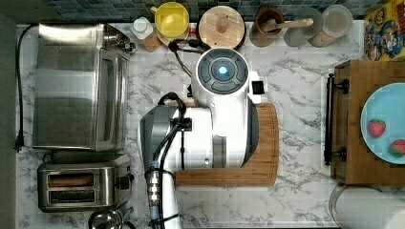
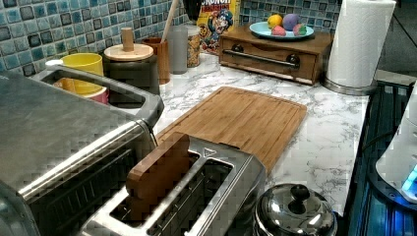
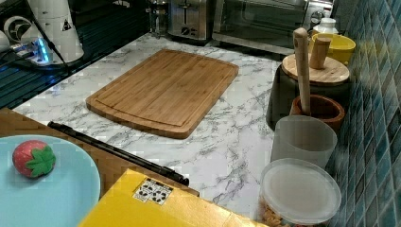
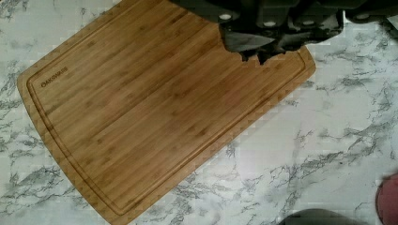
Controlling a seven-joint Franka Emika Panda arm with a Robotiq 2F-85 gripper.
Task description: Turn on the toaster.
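1. The toaster (image 1: 83, 186) is sitting at the table's (image 1: 296, 200) corner in the top view's lower left, beside the oven (image 1: 79, 86).
2. The gripper (image 4: 263, 51) is hanging over the board (image 4: 155, 108); whether it is apart or together, I cannot tell.
3. The toaster is lying toward the top view's left of the arm, its lever end (image 1: 126, 181) facing the board.

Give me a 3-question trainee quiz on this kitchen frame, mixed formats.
1. True or false: a wooden slice stands in one slot of the toaster.
2. In the top view, the toaster sits: A) below the toaster oven, B) on the cutting board, C) beside the blue plate.
3. Fill in: the arm hangs over the ____.

Key: 1 true; 2 A; 3 cutting board.
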